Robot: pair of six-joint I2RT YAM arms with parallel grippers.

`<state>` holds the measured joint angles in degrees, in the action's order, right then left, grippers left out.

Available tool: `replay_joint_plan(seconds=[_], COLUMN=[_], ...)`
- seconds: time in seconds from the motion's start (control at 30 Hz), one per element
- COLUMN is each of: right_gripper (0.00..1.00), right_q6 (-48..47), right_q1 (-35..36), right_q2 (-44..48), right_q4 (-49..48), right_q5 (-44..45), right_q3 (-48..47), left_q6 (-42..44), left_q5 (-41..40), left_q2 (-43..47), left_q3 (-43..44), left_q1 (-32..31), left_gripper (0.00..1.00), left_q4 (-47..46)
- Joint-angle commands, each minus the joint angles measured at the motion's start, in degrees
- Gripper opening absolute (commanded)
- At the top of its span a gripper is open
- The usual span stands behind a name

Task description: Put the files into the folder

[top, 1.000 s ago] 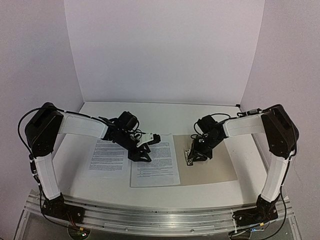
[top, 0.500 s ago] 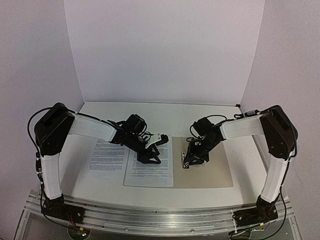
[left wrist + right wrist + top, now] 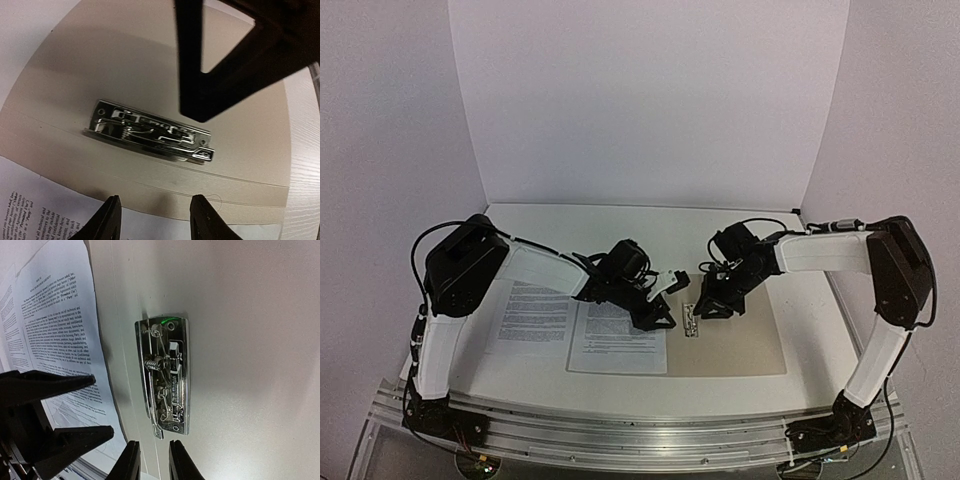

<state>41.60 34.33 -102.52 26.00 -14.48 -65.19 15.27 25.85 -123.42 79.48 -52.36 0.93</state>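
The left arm has swept well over to the right since a second ago, and its left gripper [image 3: 157, 220] now hangs at the right edge of the nearer sheet [image 3: 618, 340], just short of the metal clip [image 3: 150, 132]. Its fingers stand spread with nothing between them. Across the clip is the right gripper [image 3: 155, 462], lifted a touch off the cover. Its fingertips are drawn close with only a narrow gap, and it is empty too. The folder [image 3: 740, 345] lies open and flat on the white table [image 3: 620, 225], its clip lying along the spine between the two grippers. That nearer sheet lies flat, covering the folder's left half nearly to the spine, just beside the clip. A second sheet [image 3: 532, 318] lies further left on the table, tucked under the first one's left edge.
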Motion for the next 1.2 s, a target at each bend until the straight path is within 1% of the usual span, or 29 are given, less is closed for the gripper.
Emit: replay_joint_plan(seconds=[0.0, 0.03, 0.17, 0.33, 0.43, 0.7, 0.9, 1.03, 1.17], right_gripper=[0.22, 0.22, 0.21, 0.23, 0.23, 0.23, 0.23, 0.23, 0.23], right_q6=[0.18, -0.06, -1.26, -1.33, -1.47, 0.97, 2.91, 3.46, 3.57], right_q1=[0.22, 0.27, -0.26, -2.04, -2.07, -2.2, -2.33, -2.55, -2.79], right_q2=[-0.23, -0.84, -2.5, -3.6, -5.03, -6.99, -7.9, -8.77, -9.04], right_q4=[-0.88, -1.13, -1.58, -1.61, -1.86, -4.11, -5.61, -6.34, -6.49], right_q5=[-1.99, -1.79, 1.05, 5.72, 6.34, 6.73, 5.96, 5.33, 5.01], right_q3=[0.07, 0.42, 0.96, -0.02, 0.9, 4.69, 6.33, 6.52, 6.35], left_q6=[-1.95, -1.12, 1.45, 3.97, 4.31, 3.41, 4.55, 6.58, 6.3], left_q5=[-6.92, -9.76, -15.09, -19.07, -18.44, -14.68, -13.36, -10.51, -12.5], left_q2=[-1.84, -2.27, -2.98, -3.07, -3.98, -3.68, -3.39, -2.38, -3.27], left_q3=[3.97, 4.62, 6.21, 8.52, 8.46, 0.69, -0.5, -1.92, -0.9], left_q1=[0.17, 0.1, 0.15, 0.99, 1.29, 0.62, 0.5, 0.29, 0.15], left_gripper=[0.47, 0.48, 0.46, 0.46, 0.46, 0.45, 0.45, 0.45, 0.45], left_q4=[-1.36, -1.28, 0.66, 2.08, 3.95, 3.23, 3.3, 2.83, 4.21])
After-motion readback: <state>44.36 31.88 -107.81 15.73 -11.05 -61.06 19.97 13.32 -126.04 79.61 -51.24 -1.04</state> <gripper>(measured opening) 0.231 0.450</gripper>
